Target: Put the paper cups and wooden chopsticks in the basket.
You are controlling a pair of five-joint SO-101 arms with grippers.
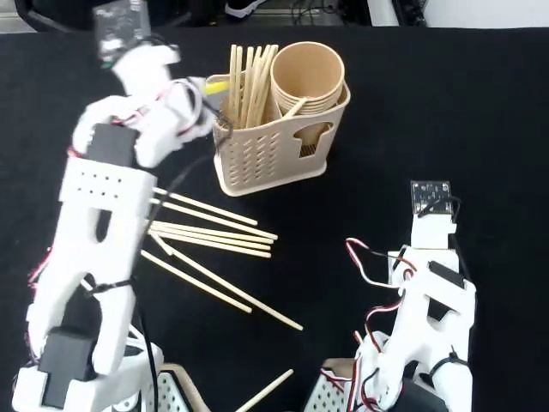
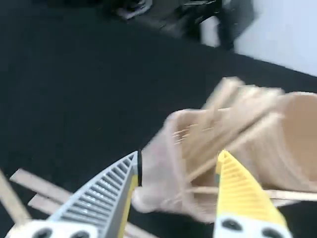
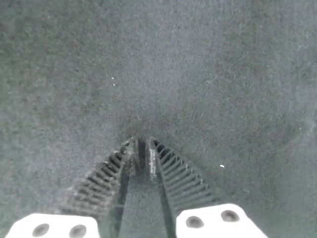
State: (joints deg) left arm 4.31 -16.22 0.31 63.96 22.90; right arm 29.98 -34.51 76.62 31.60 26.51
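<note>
Standing in basket (image 1: 273,156): cups (image 1: 307,75), chopsticks (image 1: 249,84).

A black, matt, finely fuzzy cloth (image 3: 198,59) is spread beneath pale, unvarnished wooden chopsticks (image 1: 210,232). The beige slotted basket (image 1: 266,159) is formed of smooth plastic with a slight sheen, and the tan stacked cups (image 1: 307,69) of matt paper. The ribbed grey and yellow fingers (image 2: 104,191) of the left gripper (image 2: 178,154) are moulded in matt plastic.
</note>
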